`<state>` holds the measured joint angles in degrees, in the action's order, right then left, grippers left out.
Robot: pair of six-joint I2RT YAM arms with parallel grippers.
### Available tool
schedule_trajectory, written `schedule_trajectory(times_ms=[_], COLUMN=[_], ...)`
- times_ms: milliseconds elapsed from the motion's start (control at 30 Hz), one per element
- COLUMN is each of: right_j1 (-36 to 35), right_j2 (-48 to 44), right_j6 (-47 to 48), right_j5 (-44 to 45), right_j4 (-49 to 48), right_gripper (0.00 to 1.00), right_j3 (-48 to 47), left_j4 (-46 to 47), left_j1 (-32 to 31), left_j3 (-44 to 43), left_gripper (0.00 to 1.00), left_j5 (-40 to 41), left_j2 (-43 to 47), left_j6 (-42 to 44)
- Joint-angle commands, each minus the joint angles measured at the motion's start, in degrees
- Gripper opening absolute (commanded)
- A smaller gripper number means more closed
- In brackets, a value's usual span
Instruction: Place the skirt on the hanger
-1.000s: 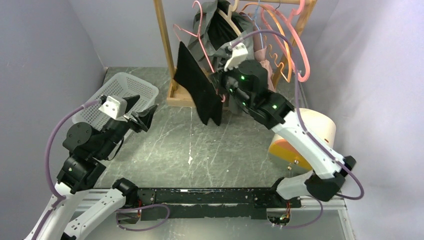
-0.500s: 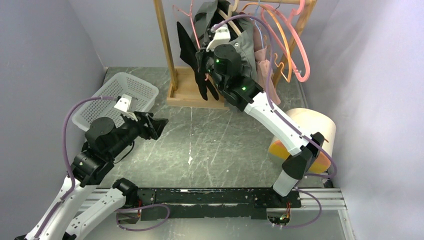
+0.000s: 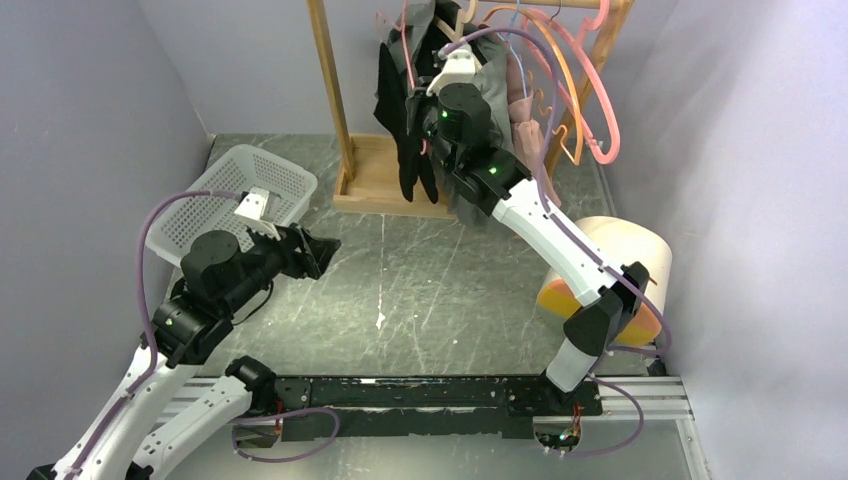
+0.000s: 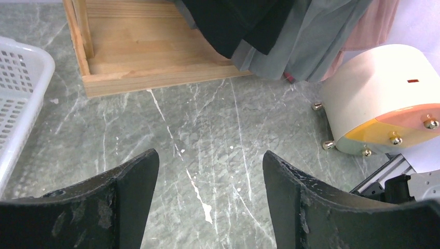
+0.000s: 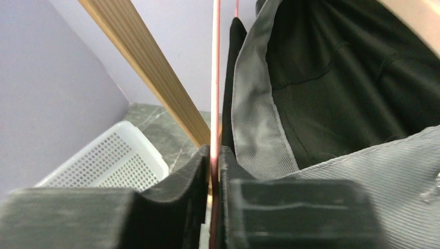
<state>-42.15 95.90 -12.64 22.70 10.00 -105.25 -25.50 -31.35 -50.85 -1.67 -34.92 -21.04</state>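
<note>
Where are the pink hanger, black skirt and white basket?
pink hanger (image 5: 215, 78), right wrist view, on its straight thin wire.
black skirt (image 3: 403, 165), top view, on its hanging lower part.
white basket (image 3: 278, 163), top view, on its far rim.

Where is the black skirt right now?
Top view, back centre: the black skirt hangs on a thin pink wire hanger pinched by the right gripper, just right of the wooden rack's left post, beside a grey garment.
</note>
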Motion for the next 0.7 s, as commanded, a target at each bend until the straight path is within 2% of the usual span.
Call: schedule_trajectory(times_ms=[0, 133, 233, 300, 400, 533, 667], right_j1=[0.4, 0.3, 0.4, 0.4, 0.4, 0.3, 0.3], right_j2=[-0.4, -4.9, -9.1, -12.1, -17.8, -26.7, -32.9], right_j6=[-1.3, -1.9, -2.1, -2.7, -3.4, -5.0, -11.4], right_j5=[-0.8, -2.4, -3.8, -4.9, -6.3, -5.5, 2.2], right_j4=[1.7, 1.8, 3.4, 5.0, 7.6, 13.7, 27.6], right_gripper=[0.23, 0.49, 0.6, 0.83, 0.99, 1.0, 1.0], right_j3=[-1.1, 1.7, 3.4, 5.1, 9.9, 18.7, 24.0], left_j4=[-2.3, -5.0, -6.7, -8.4, -10.5, -13.3, -16.1], left_j1=[-0.3, -0.3, -0.3, -0.3, -0.3, -0.3, -0.3], left_j3=[-2.1, -4.5, -5.9, -7.2, -8.2, -9.9, -12.6], left_gripper=[0.79, 0.85, 0.88, 0.89, 0.89, 0.9, 0.9], left_j5=[2.6, 4.8, 7.8, 9.3, 11.6, 13.4, 16.5], left_j2=[-0.3, -0.4, -0.3, -0.4, -0.2, 0.6, 1.2], left_j6=[-2.5, -2.7, -2.9, -2.9, -2.7, -2.3, -2.3])
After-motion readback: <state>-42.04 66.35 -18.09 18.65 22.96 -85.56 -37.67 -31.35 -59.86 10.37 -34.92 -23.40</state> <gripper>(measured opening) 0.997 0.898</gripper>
